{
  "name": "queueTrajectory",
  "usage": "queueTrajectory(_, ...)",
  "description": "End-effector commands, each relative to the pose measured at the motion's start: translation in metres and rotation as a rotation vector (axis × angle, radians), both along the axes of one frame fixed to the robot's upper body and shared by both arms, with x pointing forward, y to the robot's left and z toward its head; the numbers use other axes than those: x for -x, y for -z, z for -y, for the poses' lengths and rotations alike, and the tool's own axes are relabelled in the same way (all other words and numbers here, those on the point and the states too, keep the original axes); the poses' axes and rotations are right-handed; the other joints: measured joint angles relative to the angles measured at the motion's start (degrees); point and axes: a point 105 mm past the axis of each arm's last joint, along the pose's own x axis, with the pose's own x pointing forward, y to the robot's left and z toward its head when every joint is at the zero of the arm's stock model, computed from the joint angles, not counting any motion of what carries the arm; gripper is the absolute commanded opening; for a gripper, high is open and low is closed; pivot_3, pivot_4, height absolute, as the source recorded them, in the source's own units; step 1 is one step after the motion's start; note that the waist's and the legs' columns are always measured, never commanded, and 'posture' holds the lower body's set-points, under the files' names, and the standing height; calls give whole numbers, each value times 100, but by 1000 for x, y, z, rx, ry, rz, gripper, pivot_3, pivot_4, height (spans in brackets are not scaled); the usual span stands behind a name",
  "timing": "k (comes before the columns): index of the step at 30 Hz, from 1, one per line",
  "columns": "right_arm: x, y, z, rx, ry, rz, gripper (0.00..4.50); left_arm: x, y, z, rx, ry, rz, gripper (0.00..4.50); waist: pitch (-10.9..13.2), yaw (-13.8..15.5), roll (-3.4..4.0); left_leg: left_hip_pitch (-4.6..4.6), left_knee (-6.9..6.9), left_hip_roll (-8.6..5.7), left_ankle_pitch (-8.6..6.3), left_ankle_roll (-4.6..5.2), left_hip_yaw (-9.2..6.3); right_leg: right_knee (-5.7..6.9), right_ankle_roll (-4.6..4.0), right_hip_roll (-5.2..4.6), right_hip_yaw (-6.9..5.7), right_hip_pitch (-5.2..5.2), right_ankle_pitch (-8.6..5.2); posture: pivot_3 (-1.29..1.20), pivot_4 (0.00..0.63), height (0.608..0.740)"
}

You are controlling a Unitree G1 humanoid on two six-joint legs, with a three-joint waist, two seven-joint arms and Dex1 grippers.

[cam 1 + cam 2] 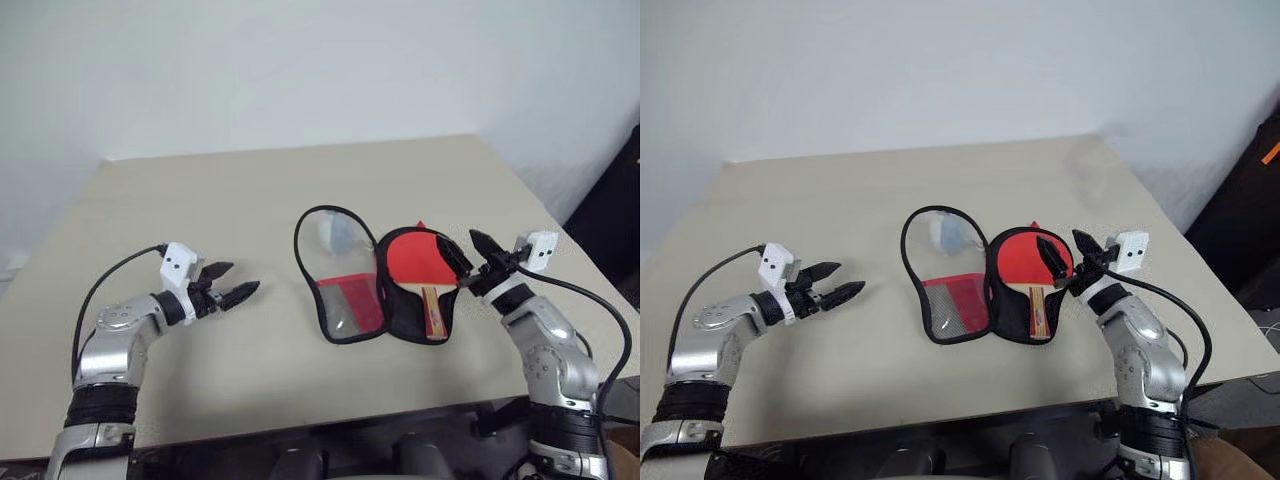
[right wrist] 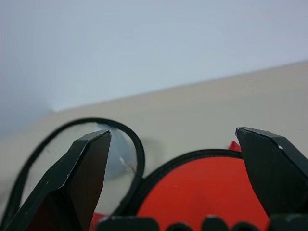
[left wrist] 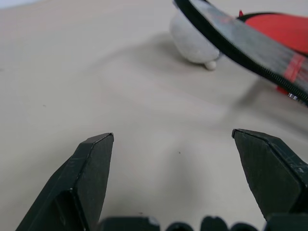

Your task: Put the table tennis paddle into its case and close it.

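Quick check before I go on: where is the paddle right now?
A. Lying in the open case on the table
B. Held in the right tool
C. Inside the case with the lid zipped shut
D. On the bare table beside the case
A: the paddle lies in the right half of the open case, its lid still flipped out to the left, while the right tool stands open beside it, holding nothing.

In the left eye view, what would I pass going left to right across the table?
Left tool → clear flap of the open case → table tennis paddle lying in the case's other half → right tool.
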Motion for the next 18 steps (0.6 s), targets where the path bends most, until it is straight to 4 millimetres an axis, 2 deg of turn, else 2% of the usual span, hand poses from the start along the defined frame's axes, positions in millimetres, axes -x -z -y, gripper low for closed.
queueTrajectory(1, -2, -26, 9, -91, 38, 114, 4484, -16, 0, 3, -75, 8, 60, 4213, -1, -1, -1, 2, 0, 0, 1, -1, 0, 1, -1, 1, 0, 1, 2, 0, 0, 740)
queueTrajectory(5, -1, -26, 7, -110, 38, 131, 4484, -32, 7, 28, -101, 47, 97, 4213, -3, 1, -2, 5, 0, 0, 3, -3, -4, 2, 1, 3, -1, 3, 4, 0, 0, 740)
queueTrajectory(9, -2, -34, 18, -213, 90, 137, 4484, -42, 3, 76, -47, 151, 134, 4213, -4, -8, -4, 2, 0, 0, 3, -3, -4, 0, 1, 3, 2, 2, 6, 0, 0, 740)
queueTrajectory(11, -3, -35, 20, -225, 109, 140, 4484, -42, -1, 93, -32, 197, 152, 4213, -4, -8, -5, 2, 2, 0, 3, -3, -4, 1, 1, 3, 2, 4, 7, 0, 0, 740)
queueTrajectory(15, 4, -42, 22, -266, 115, 166, 4484, -42, -23, 139, 48, 303, 224, 4213, -5, -12, -4, 2, 1, 0, 3, -2, -4, 1, 2, 5, 4, 2, 8, 0, 0, 740)
queueTrajectory(18, 6, -49, 28, -308, 132, 189, 4484, -36, -39, 157, 106, 351, 251, 4213, -5, -12, -5, 0, 5, 0, 3, -2, -4, 1, 3, 5, 5, 5, 8, 0, 0, 740)
